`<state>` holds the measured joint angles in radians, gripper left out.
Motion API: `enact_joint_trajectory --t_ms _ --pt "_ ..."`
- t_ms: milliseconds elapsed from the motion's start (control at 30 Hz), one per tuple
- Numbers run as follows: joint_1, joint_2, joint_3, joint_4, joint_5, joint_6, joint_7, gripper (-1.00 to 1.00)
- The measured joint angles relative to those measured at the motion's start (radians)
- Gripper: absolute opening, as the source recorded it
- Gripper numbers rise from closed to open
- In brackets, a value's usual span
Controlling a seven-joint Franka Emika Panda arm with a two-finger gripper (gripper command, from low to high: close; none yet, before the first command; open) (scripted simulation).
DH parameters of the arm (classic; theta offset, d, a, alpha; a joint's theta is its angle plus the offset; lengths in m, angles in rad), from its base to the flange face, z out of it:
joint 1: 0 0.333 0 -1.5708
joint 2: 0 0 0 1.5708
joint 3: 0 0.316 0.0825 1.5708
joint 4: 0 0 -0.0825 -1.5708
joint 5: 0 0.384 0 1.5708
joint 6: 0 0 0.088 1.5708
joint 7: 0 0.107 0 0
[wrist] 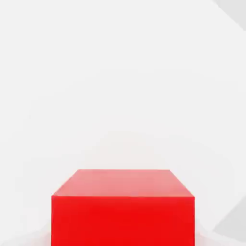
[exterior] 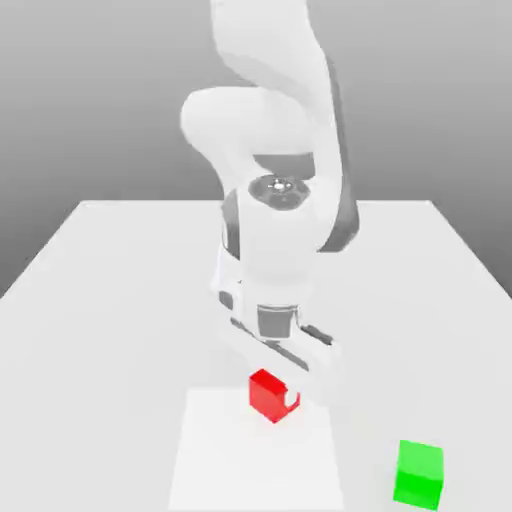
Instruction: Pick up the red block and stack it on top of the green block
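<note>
Exterior view: my gripper [exterior: 283,392] is down at the table [exterior: 120,260], jaws closed in on the red block [exterior: 266,395]; one white finger [exterior: 291,400] overlaps the block's side toward the view's right, so I read this as a grip, w/ the block at or just above the surface, not clearly lifted. Wrist points straight down, prob. so the pads meet opposite flat faces squarely. Hand view: red block [wrist: 123,211] sits close under the cam, top face level, i.e. centred in my grasp. Green block [exterior: 419,474] stands well apart, nearer the cam and toward the view's right, untouched; it's the stacking base, so its top is free. No brands, labels or writing legible anywhere.
</note>
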<state>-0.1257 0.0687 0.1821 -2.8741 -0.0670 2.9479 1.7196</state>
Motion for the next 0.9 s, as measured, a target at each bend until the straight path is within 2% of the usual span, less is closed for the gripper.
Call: enact_joint_trajectory --t_ms 167,300,600,767,800,900 --pt "0.028 -0.13 0.006 -0.016 0.104 -0.116 -0.076 -1.0" --pt "0.101 -0.091 0.035 0.101 0.126 -0.194 -0.084 -1.0" --pt "0.231 0.076 0.08 0.425 0.012 -0.358 0.016 -1.0" --pt "0.283 0.236 0.039 0.478 -0.083 -0.257 0.087 -1.0" --pt "0.289 0.257 0.031 0.48 -0.094 -0.238 0.095 1.0" --pt "0.289 0.257 0.031 0.48 -0.094 -0.238 0.095 1.0"
